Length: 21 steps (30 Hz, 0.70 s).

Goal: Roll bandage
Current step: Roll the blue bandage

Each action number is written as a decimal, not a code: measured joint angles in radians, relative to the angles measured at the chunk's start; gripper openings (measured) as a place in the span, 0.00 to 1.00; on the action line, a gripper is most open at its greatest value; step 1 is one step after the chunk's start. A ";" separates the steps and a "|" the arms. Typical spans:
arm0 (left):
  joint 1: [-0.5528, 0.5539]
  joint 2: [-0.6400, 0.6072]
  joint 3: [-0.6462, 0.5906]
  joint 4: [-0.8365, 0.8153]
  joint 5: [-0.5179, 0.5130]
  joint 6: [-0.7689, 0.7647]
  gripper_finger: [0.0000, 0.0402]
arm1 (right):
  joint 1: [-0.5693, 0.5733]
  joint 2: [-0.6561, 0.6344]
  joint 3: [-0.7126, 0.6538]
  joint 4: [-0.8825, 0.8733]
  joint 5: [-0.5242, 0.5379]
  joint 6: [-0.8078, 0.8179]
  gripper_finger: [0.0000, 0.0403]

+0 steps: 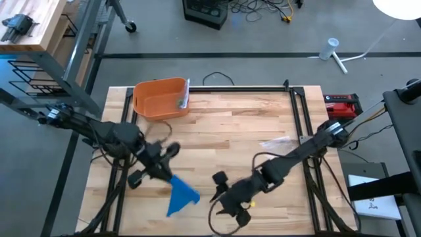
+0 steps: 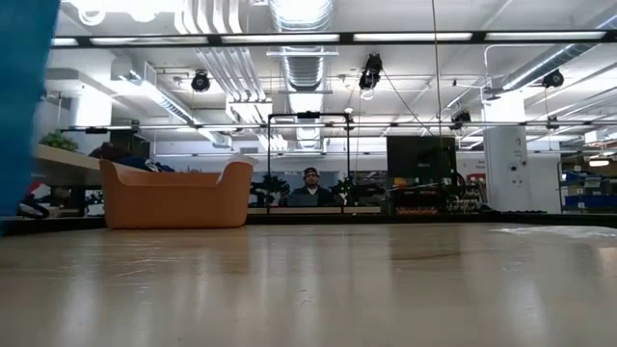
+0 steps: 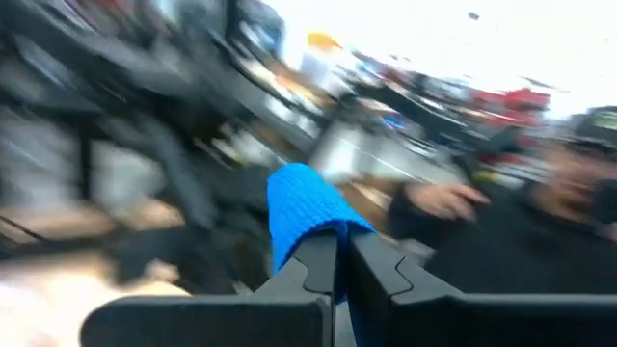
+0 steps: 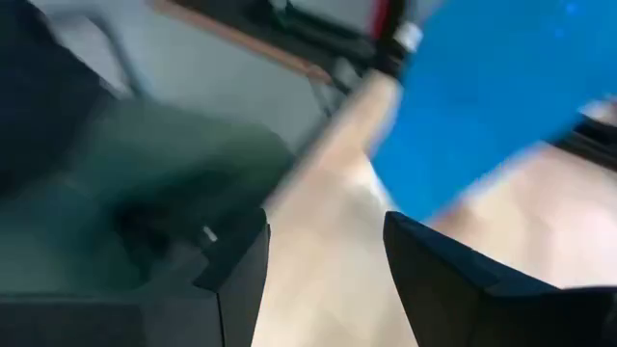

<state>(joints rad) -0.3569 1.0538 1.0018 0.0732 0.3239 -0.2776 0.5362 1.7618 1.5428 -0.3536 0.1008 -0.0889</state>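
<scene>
The blue bandage [image 1: 181, 195] hangs from my left gripper [image 1: 168, 174], which reaches in from the table's left, points level and is shut on it. The left wrist view shows the bandage [image 3: 307, 206] looped over the shut fingertips. In the low view it is a blue strip [image 2: 21, 96] at the picture's left edge. Just to the bandage's right, near the table's front edge, my right gripper [image 1: 218, 197] is open and has nothing between its fingers. In its wrist view the bandage [image 4: 482, 96] shows beyond the open fingers [image 4: 323, 241]. My left gripper pinches the bandage between its two shut fingers at a fold [image 3: 310, 227] that bulges over the fingertips. The fingers lie about level and come from the table's left. The rest of the bandage hangs below the gripper; whether its lower end reaches the table I cannot tell.
An orange bin [image 1: 161, 99] stands at the table's far left; the low view shows it too [image 2: 174, 198]. A clear wrapper [image 1: 276, 141] lies at the right. A black frame [image 1: 299, 108] runs along the table's edges. A person [image 2: 310, 189] sits far behind the table.
</scene>
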 joint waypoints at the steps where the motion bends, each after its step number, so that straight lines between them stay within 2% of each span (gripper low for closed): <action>1: 0.000 0.000 0.018 0.009 -0.056 0.041 0.00 | 0.018 -0.008 0.021 -0.053 0.080 0.000 0.49; 4: 0.000 0.010 0.040 0.088 -0.175 0.114 0.00 | 0.070 -0.026 0.065 -0.207 0.348 0.027 0.49; 6: 0.000 0.023 0.033 0.149 -0.184 0.133 0.00 | 0.098 -0.032 0.067 -0.277 0.493 0.071 0.49; 9: -0.006 0.048 -0.007 0.218 -0.187 0.167 0.00 | 0.106 -0.033 0.025 -0.270 0.528 0.150 0.49; 11: -0.010 0.075 -0.045 0.270 -0.236 0.167 0.00 | 0.106 -0.032 -0.039 -0.213 0.528 0.189 0.49; 14: -0.011 0.101 -0.111 0.352 -0.371 0.130 0.00 | 0.103 -0.027 -0.183 -0.032 0.522 0.227 0.49; 16: -0.010 0.114 -0.145 0.389 -0.448 0.089 0.00 | 0.103 -0.026 -0.304 0.208 0.505 0.222 0.49; 19: -0.015 0.125 -0.194 0.411 -0.464 0.062 0.00 | 0.103 -0.025 -0.454 0.544 0.501 0.132 0.49; 21: -0.016 0.120 -0.213 0.430 -0.464 0.025 0.00 | 0.103 -0.030 -0.518 0.706 0.568 0.045 0.49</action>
<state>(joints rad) -0.3725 1.1739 0.7887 0.5028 -0.1402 -0.2523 0.6389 1.7323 1.0252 0.3519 0.6689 -0.0434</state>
